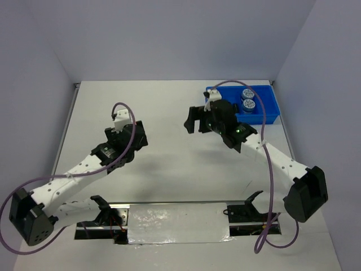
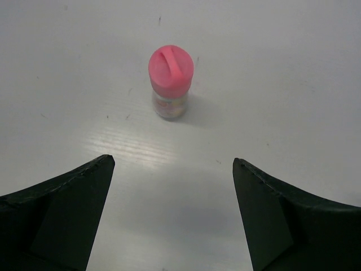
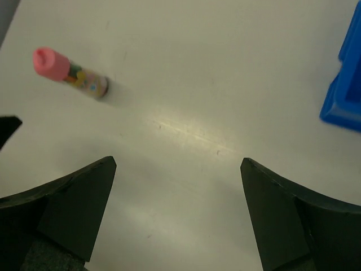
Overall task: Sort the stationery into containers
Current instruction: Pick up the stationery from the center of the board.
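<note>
White table (image 1: 169, 107), plain pale walls (image 1: 169, 39) on three sides, soft glare

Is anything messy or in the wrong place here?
The pink-capped bottle stands alone on the table, outside the blue tray, where the two round jars sit. It isn't sorted yet. Nothing looks spilled or broken.

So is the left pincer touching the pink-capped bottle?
Apart. The left wrist view shows a stretch of bare table between the open left pincer and the pink-capped bottle ahead of it.
</note>
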### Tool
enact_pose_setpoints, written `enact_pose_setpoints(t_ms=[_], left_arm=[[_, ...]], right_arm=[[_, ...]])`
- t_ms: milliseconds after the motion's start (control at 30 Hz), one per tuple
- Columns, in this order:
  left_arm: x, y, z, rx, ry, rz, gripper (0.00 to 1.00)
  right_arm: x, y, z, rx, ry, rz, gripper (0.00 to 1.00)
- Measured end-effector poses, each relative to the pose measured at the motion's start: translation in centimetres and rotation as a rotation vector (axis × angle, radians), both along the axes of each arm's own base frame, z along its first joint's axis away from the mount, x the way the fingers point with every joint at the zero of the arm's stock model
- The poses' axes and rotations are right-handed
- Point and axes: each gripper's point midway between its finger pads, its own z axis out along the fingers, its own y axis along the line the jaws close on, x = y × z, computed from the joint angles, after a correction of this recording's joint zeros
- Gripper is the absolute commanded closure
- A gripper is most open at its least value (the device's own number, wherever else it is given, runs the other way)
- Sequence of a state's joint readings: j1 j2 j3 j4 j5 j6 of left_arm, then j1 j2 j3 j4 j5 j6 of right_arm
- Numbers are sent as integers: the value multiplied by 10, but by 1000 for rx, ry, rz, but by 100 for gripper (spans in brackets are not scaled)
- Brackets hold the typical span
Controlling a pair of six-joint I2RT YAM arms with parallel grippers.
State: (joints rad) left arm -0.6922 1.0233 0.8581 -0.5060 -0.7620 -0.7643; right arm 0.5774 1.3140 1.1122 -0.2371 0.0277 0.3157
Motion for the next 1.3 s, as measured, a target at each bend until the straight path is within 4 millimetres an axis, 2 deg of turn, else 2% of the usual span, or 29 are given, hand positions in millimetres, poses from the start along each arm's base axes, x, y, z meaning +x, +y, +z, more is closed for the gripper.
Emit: enact_pose_setpoints(t_ms=[100, 167, 233, 333, 500, 600, 700, 833, 867, 967, 1033, 1067, 1133, 1167, 1200, 1300], left_arm=[[21, -1, -15, 45, -5, 26, 1], [35, 2, -26, 78, -11, 54, 3], [49, 7, -38, 101, 0, 87, 4], [64, 18, -58, 130, 25, 139, 9], [77, 24, -82, 164, 57, 178, 19], [84, 27, -87, 168, 52, 185, 19], [94, 29, -82, 149, 17, 197, 19], [103, 30, -84, 149, -2, 203, 19], [104, 30, -86, 152, 1, 202, 28], [107, 31, -94, 162, 17, 195, 48], [110, 29, -94, 162, 16, 192, 53], [111, 29, -94, 158, 15, 191, 60], [111, 29, -95, 155, 16, 191, 77], [111, 29, -95, 154, 16, 189, 92], [112, 28, -95, 151, 16, 186, 100], [110, 25, -94, 136, 25, 162, 100]], right_arm=[[-29, -5, -37, 9, 77, 28, 0], [-46, -9, -47, 23, 103, 41, 0], [-60, -8, -40, 59, 90, 68, 0], [-77, -9, -12, 129, 28, 105, 0], [-97, -17, 22, 210, -71, 133, 0], [-105, -19, 29, 231, -87, 148, 0], [-111, -18, 35, 252, -96, 171, 0], [-114, -16, 36, 257, -94, 187, 0], [-114, -15, 35, 256, -91, 190, 0], [-114, -13, 31, 255, -79, 199, 0], [-114, -12, 26, 249, -64, 198, 0], [-113, -12, 24, 247, -60, 198, 0], [-113, -12, 22, 245, -55, 200, 0], [-113, -12, 21, 244, -54, 200, 0], [-113, -11, 20, 242, -55, 201, 0], [-112, -10, 16, 229, -60, 213, 0]])
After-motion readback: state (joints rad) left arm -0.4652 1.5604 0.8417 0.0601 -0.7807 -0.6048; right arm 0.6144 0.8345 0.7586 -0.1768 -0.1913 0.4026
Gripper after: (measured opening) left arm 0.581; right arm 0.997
